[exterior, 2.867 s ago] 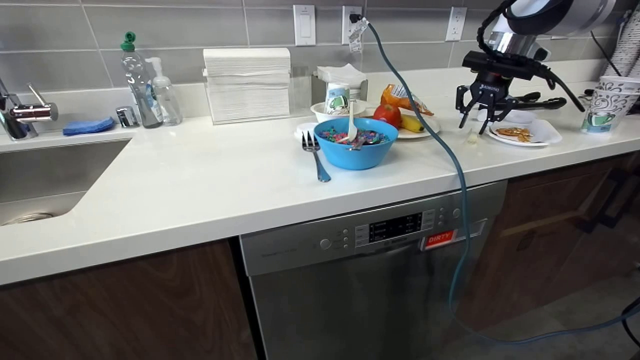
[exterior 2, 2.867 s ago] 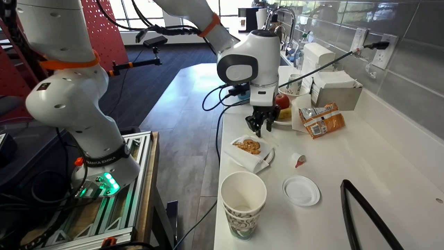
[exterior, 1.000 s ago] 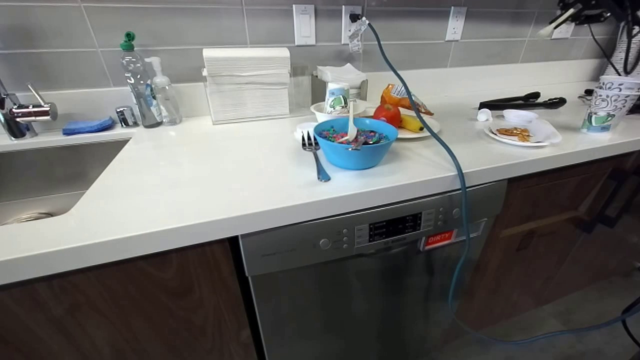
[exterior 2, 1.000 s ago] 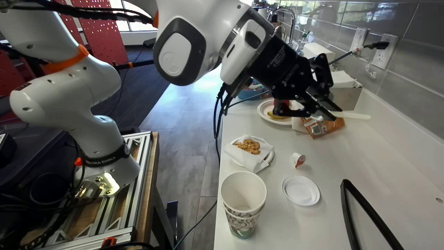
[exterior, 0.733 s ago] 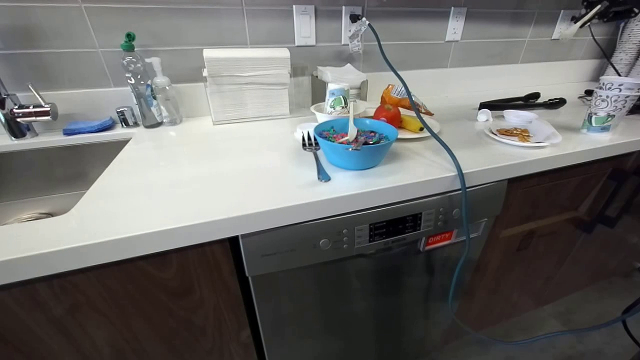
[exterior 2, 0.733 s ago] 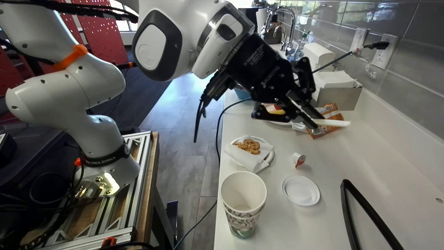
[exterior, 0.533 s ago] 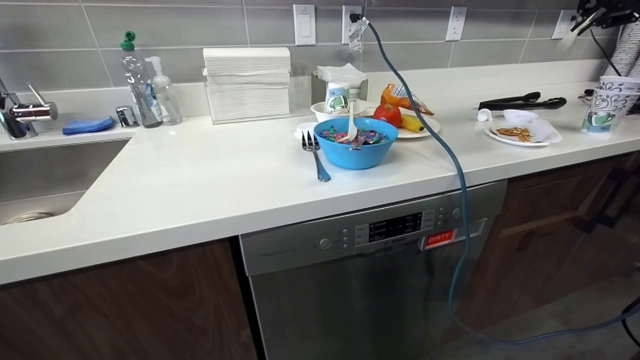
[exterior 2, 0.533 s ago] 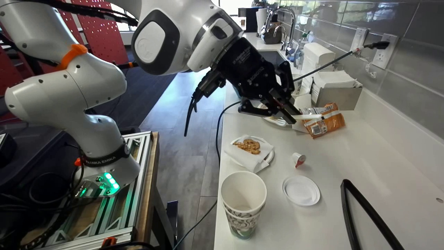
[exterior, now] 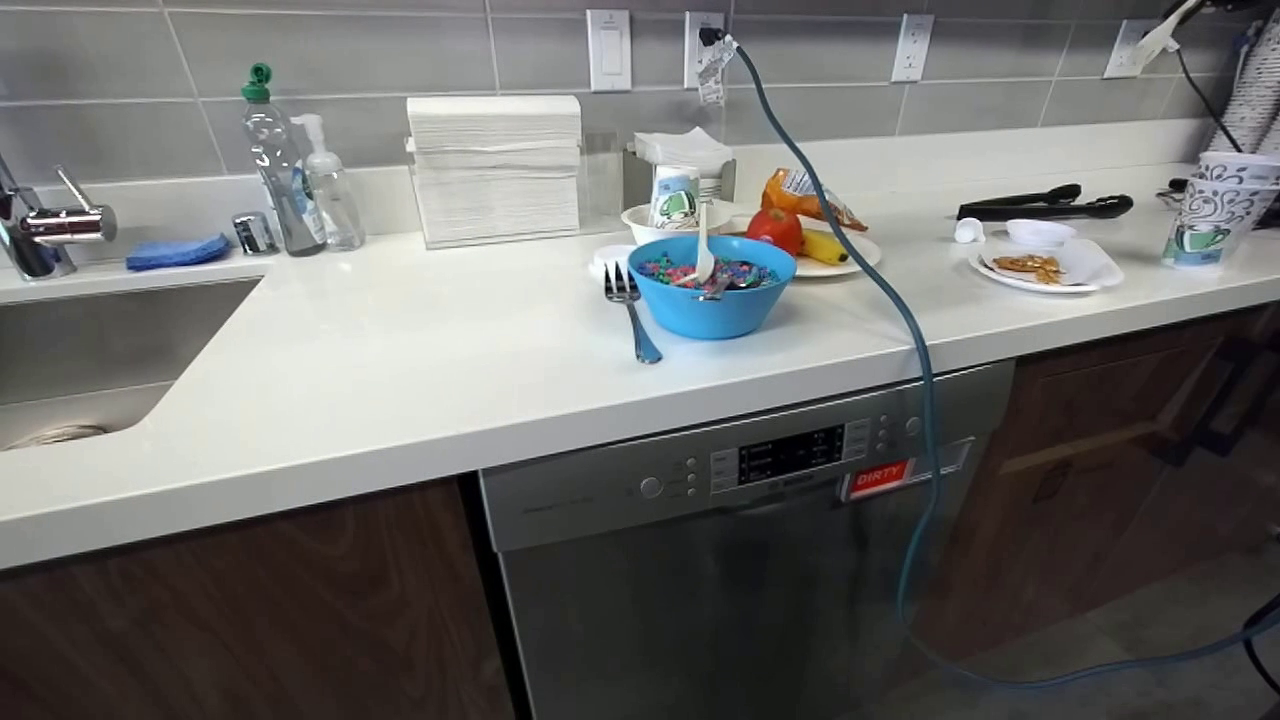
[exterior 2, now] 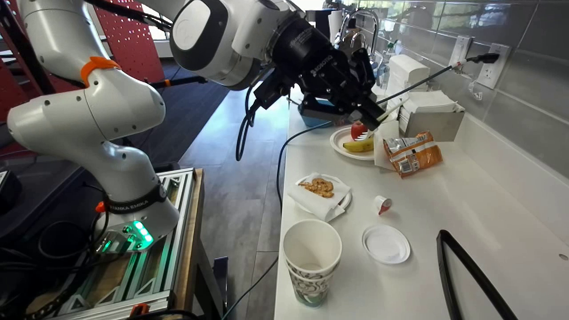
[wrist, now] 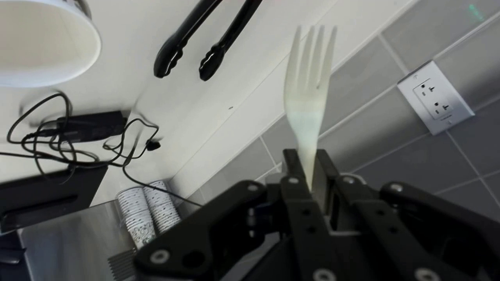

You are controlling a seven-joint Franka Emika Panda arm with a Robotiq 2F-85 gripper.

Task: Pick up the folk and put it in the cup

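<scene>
The gripper (wrist: 308,157) clasps the pale fork (wrist: 306,113): two fingers pinch it from either side, and the fingertips (wrist: 291,158) touch it just behind the head. In the wrist view the fork lies between the fingers and projects beyond them toward the top. In an exterior view it slants across the fingertips, with the tines (exterior 2: 362,135) below them and the handle (exterior 2: 395,108) reaching out to the upper right. The whole fork hangs in the air above the countertop (exterior 2: 466,195). The paper cups (exterior 2: 311,280), nested and upright with the mouth uppermost, stand on the countertop, well apart from fork and gripper; in the wrist view a rim appears at the upper left, near the black tongs (wrist: 233,33). A metal fork (exterior: 637,322) lies beside the blue bowl (exterior: 712,312).
</scene>
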